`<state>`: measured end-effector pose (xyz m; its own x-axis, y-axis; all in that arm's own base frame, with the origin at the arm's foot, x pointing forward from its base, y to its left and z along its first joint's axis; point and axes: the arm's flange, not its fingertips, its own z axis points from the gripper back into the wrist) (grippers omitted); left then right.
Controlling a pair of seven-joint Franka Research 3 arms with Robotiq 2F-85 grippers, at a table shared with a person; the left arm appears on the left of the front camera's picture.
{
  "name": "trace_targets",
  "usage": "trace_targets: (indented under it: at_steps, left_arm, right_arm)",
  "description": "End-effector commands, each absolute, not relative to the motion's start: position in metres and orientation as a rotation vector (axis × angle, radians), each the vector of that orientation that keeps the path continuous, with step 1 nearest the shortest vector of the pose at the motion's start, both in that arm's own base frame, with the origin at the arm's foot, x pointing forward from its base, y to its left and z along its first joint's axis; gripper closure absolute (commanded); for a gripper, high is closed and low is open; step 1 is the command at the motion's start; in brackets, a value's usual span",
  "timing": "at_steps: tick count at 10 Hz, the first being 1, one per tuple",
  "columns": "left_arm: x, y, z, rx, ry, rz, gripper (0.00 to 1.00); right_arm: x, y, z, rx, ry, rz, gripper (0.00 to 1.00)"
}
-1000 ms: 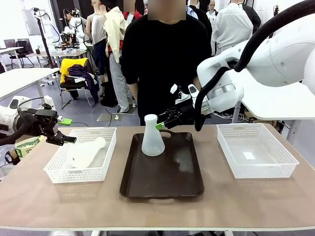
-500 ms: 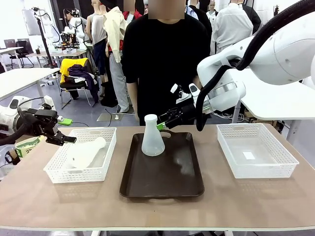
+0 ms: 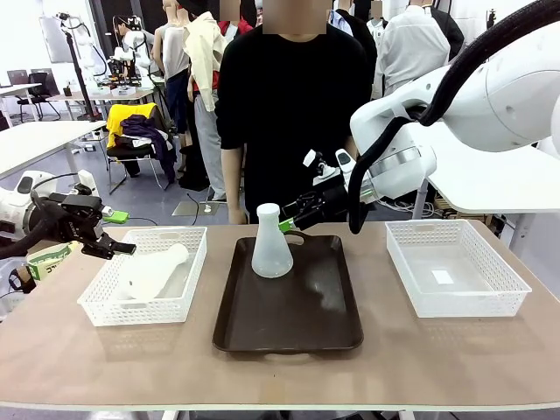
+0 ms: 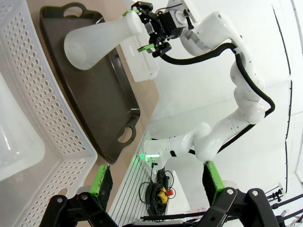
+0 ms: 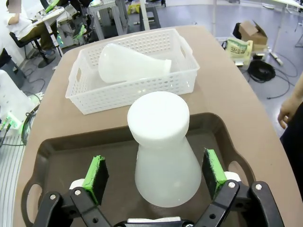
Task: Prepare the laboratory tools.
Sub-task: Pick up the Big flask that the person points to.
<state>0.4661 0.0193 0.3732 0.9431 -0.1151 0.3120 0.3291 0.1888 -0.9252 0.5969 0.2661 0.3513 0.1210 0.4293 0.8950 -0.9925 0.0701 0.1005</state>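
Standing upright on the dark brown tray (image 3: 289, 328) is a frosted, translucent white conical flask (image 3: 271, 249), with a wide round base, sloping walls and a narrow neck. It sits at the tray's far left part, near the handle cut-out. The tray is smooth and slightly glossy, with rounded corners and a raised lip, and lies mid-surface on the tan, matte surface (image 3: 437, 363).

The right gripper (image 3: 291, 217) comes in from the right, just beside the flask's neck. Its jaws stand wide apart. In the right wrist view the green pads (image 5: 96, 177) flank the flask with a gap on each side, touching nothing. From there the top of the neck reads as a flat white round.

A second flask (image 3: 150, 271) of the same frosted material lies on its side in the left basket (image 3: 140, 315), with its neck pointing toward the far right corner. This basket is white plastic, rectangular, with perforated mesh walls and a solid rim. A matching right basket (image 3: 455, 306) sits well apart at the other side of the tray.

The left gripper (image 3: 109, 248) hovers at the left basket's outer rim. Its jaws are spread open and hold nothing.

A person (image 3: 293, 105) in a black top stands at the far edge, behind the tray.
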Motion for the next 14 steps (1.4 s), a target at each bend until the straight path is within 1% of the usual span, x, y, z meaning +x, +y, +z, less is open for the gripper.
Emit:
trace_targets:
  at_steps: [1,6,8,10,11,12,13,14]
  left_arm:
    - [0.466,0.02,0.375,-1.355,-0.195,-0.322,0.0]
    - [0.466,0.02,0.375,-1.355,-0.195,-0.322,0.0]
    - [0.466,0.02,0.375,-1.355,-0.195,-0.322,0.0]
    - [0.466,0.02,0.375,-1.355,-0.195,-0.322,0.0]
    - [0.466,0.02,0.375,-1.355,-0.195,-0.322,0.0]
    - [0.466,0.02,0.375,-1.355,-0.195,-0.322,0.0]
    - [0.466,0.02,0.375,-1.355,-0.195,-0.322,0.0]
    - [0.466,0.02,0.375,-1.355,-0.195,-0.322,0.0]
  right_arm:
    - [0.6,0.267,0.35,0.904,-0.837,1.281,0.0]
    - [0.6,0.267,0.35,0.904,-0.837,1.281,0.0]
    - [0.599,0.254,0.355,0.891,-0.815,1.238,0.0]
    - [0.598,0.202,0.374,0.827,-0.836,1.125,0.0]
    - [0.588,0.166,0.385,0.776,-0.854,1.06,0.0]
    - [0.565,0.11,0.397,0.688,-0.867,0.962,0.0]
    - [0.563,0.107,0.397,0.686,-0.871,0.957,0.0]
    - [0.55,0.089,0.401,0.653,-0.879,0.931,0.0]
